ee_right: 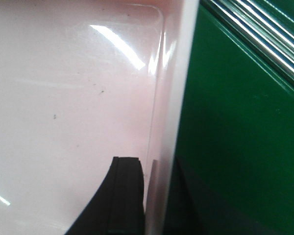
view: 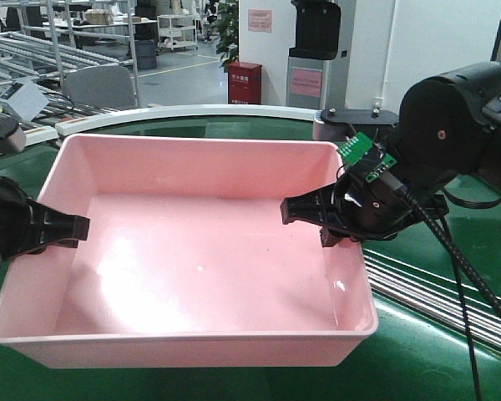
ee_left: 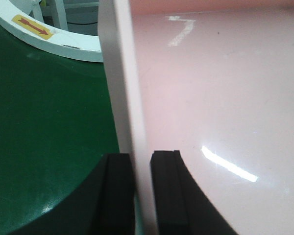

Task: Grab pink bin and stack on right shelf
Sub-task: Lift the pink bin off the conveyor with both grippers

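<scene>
Pink bin (view: 192, 276) over the green belt (view: 451, 242), clamped at both short walls.
At 9 o'clock the left gripper (ee_left: 139, 193) pinches the bin's left wall, one finger inside and one outside. At 3 o'clock the right gripper (ee_right: 157, 196) pinches the right wall likewise. Steel rails (view: 434, 301) run at 4 o'clock.
</scene>
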